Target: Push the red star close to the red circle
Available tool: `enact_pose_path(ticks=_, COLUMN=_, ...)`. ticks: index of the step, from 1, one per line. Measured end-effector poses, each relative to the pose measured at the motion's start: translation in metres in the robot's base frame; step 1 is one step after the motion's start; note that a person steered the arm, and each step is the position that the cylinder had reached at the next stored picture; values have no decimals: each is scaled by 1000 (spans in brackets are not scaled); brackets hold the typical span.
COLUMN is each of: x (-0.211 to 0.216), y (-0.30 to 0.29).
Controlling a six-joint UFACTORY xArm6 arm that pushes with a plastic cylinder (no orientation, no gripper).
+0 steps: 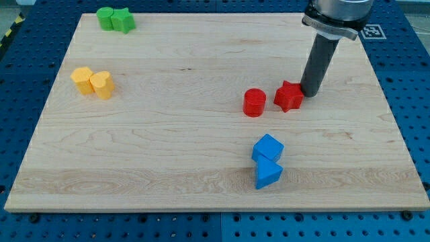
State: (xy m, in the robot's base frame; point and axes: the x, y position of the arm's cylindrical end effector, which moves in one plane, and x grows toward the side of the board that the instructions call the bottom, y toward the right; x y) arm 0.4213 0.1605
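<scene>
Pale wood board [168, 134], red star [289, 96] (chunky, matte) between my tip [310, 92] and red circle [254, 103]

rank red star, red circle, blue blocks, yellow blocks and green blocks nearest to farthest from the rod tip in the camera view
From my tip:
1. Red star block, touching, on its left.
2. Red circle block, further left.
3. Blue blocks, toward the view's bottom.
4. Green blocks and yellow blocks, far left: too close to call.

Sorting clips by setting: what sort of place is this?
Likely a robotics lab bench: a wooden board on a blue perforated table, small blocks like the red star, my tip beside it.
</scene>
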Motion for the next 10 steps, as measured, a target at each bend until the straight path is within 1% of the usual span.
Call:
enact_pose_path(ticks=1, x=35, y=7)
enact_pose_path(ticks=2, x=56, y=5)
enact_pose_path(ticks=3, x=37, y=-22)
enact_pose_path(ticks=4, x=12, y=-28)
enact_pose_path(ticks=10, x=9, y=-28)
